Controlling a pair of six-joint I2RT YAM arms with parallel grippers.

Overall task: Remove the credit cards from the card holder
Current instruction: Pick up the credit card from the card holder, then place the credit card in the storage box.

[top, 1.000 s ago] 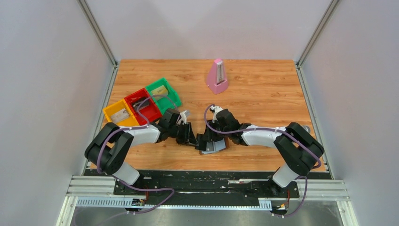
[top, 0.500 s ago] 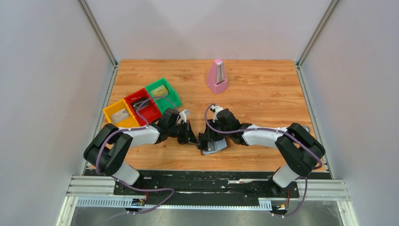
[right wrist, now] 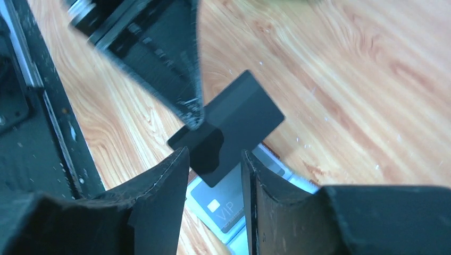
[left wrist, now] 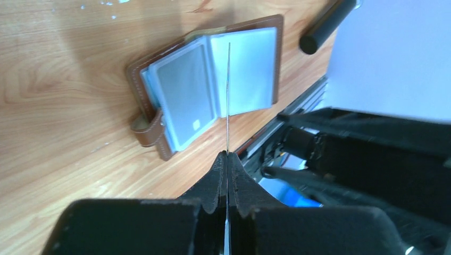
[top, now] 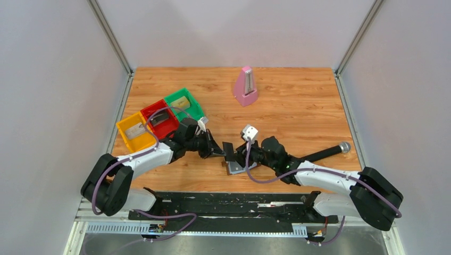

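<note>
Now left fingers (left wrist: 214,183) pinch a dark card (right wrist: 234,125) over the open holder (left wrist: 186,90); right fingers (right wrist: 159,191) stand apart.

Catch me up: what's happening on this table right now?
The left claw is shut on one edge of a dark credit card, holding it just above the card holder, which lies open on the table. The right claw is open close to that card, not gripping it. A grey card sits in one of the holder's sleeves.
</note>
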